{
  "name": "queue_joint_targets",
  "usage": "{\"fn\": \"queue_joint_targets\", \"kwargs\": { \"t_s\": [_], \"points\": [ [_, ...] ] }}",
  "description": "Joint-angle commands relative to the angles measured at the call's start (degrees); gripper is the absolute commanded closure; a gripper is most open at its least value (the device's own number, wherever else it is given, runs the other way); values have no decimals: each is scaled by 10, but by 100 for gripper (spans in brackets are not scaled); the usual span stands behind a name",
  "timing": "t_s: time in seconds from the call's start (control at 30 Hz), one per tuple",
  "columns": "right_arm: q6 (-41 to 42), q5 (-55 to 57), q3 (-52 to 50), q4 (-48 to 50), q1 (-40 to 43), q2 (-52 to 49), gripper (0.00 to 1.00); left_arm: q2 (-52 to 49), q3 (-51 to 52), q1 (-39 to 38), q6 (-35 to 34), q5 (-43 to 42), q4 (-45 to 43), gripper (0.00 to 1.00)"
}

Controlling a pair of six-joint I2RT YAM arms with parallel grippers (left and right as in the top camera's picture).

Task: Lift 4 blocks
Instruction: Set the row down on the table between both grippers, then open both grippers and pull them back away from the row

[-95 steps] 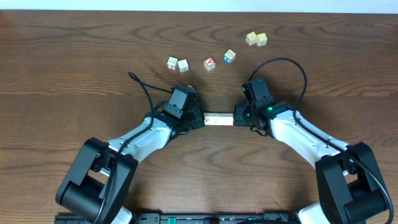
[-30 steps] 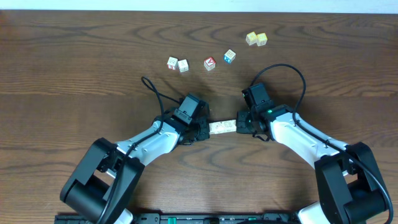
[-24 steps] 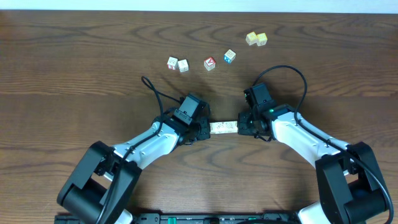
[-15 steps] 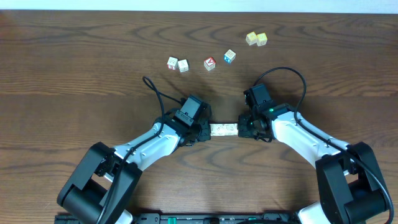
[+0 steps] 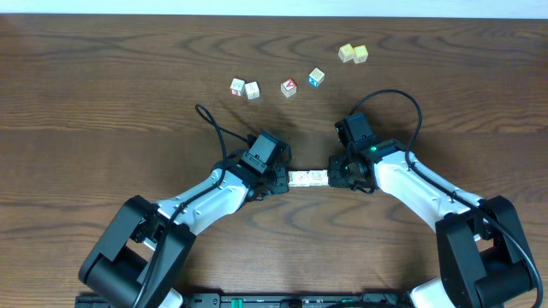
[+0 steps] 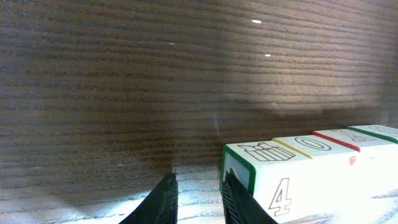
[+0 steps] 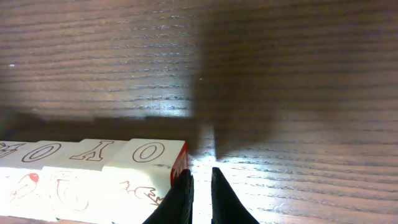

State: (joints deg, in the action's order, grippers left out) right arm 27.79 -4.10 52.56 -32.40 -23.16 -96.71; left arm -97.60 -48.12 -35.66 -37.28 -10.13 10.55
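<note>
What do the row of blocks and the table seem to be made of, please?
The blocks: likely painted wood; smooth cream faces, printed outlines, coloured edge bands. The table: dark brown wood or wood-look laminate; fine grain lines and small light reflections suggest a slightly glossy finish, but which one is unclear.

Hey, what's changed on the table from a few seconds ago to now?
The row of four blocks, still pressed end to end between the left pincer and right pincer, moved nearer the robot's base, tilted briefly, and is level now. The six loose cubes stayed put.
</note>
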Motion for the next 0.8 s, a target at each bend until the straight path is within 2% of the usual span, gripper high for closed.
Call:
{"fn": "queue_joint_targets", "kwargs": {
  "t_s": [0.0,0.37,0.5,0.57,0.63,0.67,0.7,0.77],
  "points": [
    [-6,12,11,-2,-4,-1,89,15,-15,-3,-1,24,14,74],
    [-6,72,32,-50,-4,0,82,26,-50,-1,-12,96,91,73],
    [-6,86,69,-96,-1,0,64,50,-58,8,-12,98,120,73],
    [-6,88,92,-132,4,0,52,72,-58,18,-12,98,138,67],
    [-6,88,115,-171,11,1,46,100,-58,32,-12,97,160,51],
    [-6,87,128,-194,17,3,44,117,-58,41,-12,97,172,38],
    [-6,86,138,-213,21,7,41,137,-58,53,-12,97,187,32],
    [-6,80,159,-253,32,23,36,178,-58,78,-12,97,217,28]
  ]
}}
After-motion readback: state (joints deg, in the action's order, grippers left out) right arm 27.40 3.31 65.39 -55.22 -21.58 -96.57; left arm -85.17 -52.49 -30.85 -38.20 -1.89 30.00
